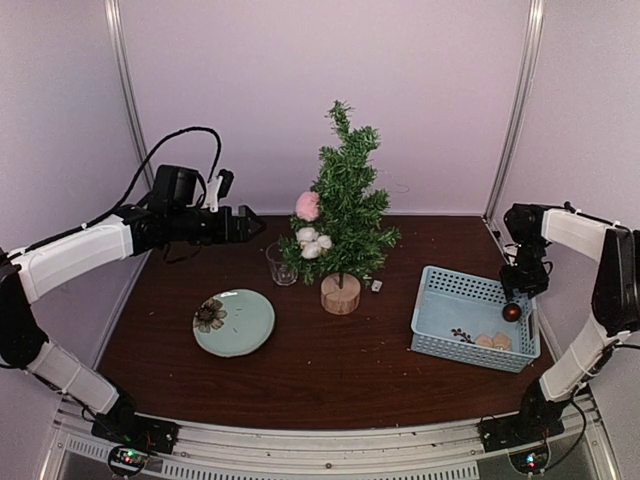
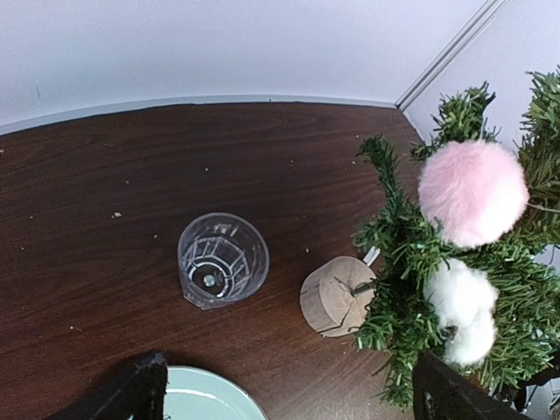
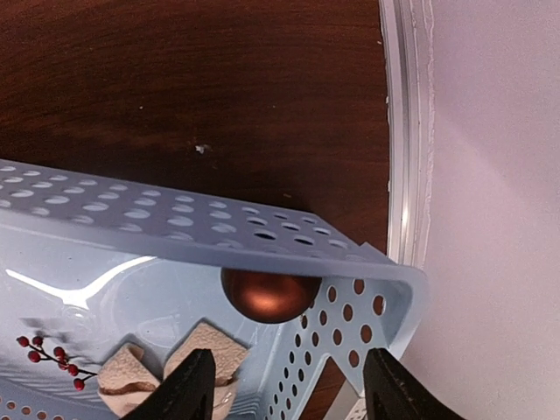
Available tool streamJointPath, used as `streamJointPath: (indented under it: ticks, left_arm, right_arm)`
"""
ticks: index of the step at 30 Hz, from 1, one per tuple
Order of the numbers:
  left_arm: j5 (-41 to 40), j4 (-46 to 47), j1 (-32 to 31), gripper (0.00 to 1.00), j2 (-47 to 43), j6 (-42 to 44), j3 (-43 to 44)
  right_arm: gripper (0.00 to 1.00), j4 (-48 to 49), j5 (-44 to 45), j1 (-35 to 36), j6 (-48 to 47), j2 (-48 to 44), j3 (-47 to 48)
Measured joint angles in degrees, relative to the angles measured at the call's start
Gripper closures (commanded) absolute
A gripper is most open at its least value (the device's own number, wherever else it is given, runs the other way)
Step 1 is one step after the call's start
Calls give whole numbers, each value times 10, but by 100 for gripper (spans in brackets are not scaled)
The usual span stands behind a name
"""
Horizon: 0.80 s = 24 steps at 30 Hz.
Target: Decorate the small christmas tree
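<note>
Ornaments were stocked in the blue basket [image 1: 466,284] at the right of the surface [image 1: 330,370], well apart from the small christmas tree [image 1: 345,200], which stood upright on its stump at the middle, just beside a glass [image 1: 281,265], already hung with 1 pink pompom [image 1: 308,206] and white cotton balls [image 1: 311,243]. The right claw [image 3: 287,376] was held low over the basket's far right corner, fingers apart and gripping nothing, with a copper-red ball [image 3: 267,296] lying just ahead of the tips, apparently to be closed on next. The left claw [image 2: 289,398] was held wide apart and empty above a plate, touching nothing.

High rear overview, close wrist views, tree [image 1: 343,205] shared
</note>
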Motion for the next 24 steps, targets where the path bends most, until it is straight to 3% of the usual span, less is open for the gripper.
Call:
streamJointPath:
  ticks: [24]
  left_arm:
    - [-1,56,0,2,-17,14,-13]
  right_arm:
    - [44,35,0,1,-8,130,0]
